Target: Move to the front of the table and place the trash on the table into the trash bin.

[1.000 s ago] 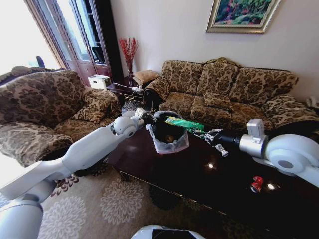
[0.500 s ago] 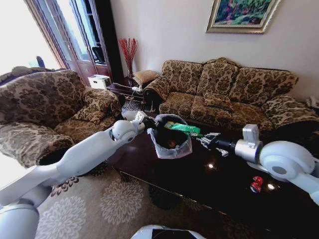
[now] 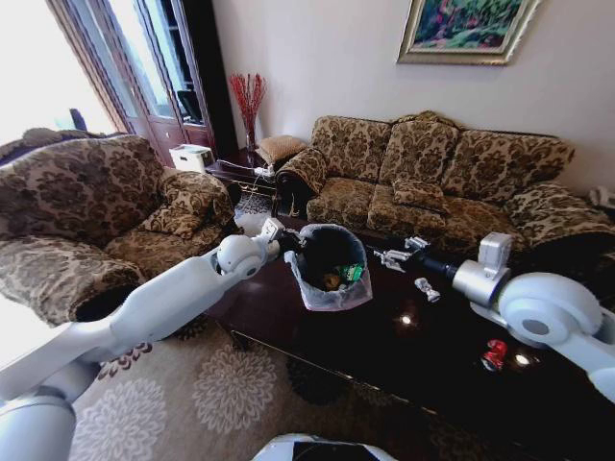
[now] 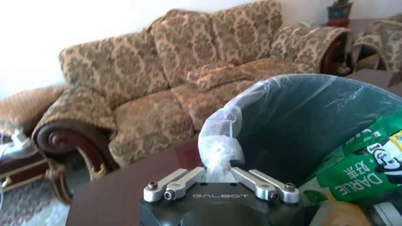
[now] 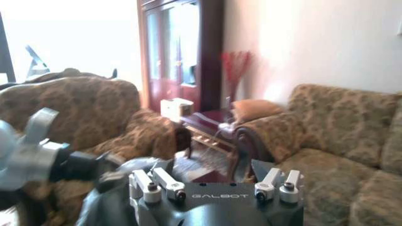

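Trash count on the tabletop [image 3: 452, 336] is down: the green packet [image 3: 352, 273] we held over the trash bin [image 3: 330, 266] a second ago now lies inside it. Our right claw [image 3: 398, 252] has spread wide and empty just beside the rim; our left claw [image 4: 220, 181] still pinches the liner. Silver-white can [image 3: 424, 288] and red can [image 3: 495, 354] remain.

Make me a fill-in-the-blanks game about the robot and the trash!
1. The green packet now lies inside the ____.
2. The left end effector is pinching the bin's plastic ____.
3. The can lying on the table near the right arm is coloured ____.
4. The right end effector, beside the bin, holds ____.

Missing words: bin; bag; red; nothing
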Motion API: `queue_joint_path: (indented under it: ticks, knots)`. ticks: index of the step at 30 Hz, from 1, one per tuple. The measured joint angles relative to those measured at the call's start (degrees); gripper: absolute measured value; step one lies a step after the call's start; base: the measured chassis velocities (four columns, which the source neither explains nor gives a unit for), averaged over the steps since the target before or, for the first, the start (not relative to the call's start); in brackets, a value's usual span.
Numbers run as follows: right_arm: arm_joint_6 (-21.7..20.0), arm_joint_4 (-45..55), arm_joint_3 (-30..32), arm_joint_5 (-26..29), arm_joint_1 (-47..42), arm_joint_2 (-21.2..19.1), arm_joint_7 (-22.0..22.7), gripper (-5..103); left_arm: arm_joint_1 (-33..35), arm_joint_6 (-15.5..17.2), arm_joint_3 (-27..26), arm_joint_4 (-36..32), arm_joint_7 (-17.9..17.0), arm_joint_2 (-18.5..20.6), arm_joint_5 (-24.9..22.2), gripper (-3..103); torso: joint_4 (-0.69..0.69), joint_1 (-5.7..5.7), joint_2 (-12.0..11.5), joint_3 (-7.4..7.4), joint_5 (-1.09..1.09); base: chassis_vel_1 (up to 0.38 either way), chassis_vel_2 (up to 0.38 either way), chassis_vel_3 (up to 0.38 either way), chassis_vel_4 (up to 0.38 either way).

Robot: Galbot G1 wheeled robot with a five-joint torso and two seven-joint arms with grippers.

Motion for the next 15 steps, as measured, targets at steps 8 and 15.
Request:
queue_joint_path:
  ticks: [8,15]
  knots:
    - [-0.4,-17.3,2.2,-14.5,-4.8,9.1,-2.1,100,6.7,-0.1,-7.6,-1.2,0.0,1.9,0.1,2,0.02,0.01,0.0,0.0,0.08,0.0,0.0,0.0,0.0]
    - [3.8,-30.7,3.7,-25.8,-9.7,19.0,-6.0,100,12.6,-0.6,-13.5,-2.6,0.0,1.8,0.8,2,-0.02,0.0,0.0,0.0,0.09,0.0,0.0,0.0,0.0]
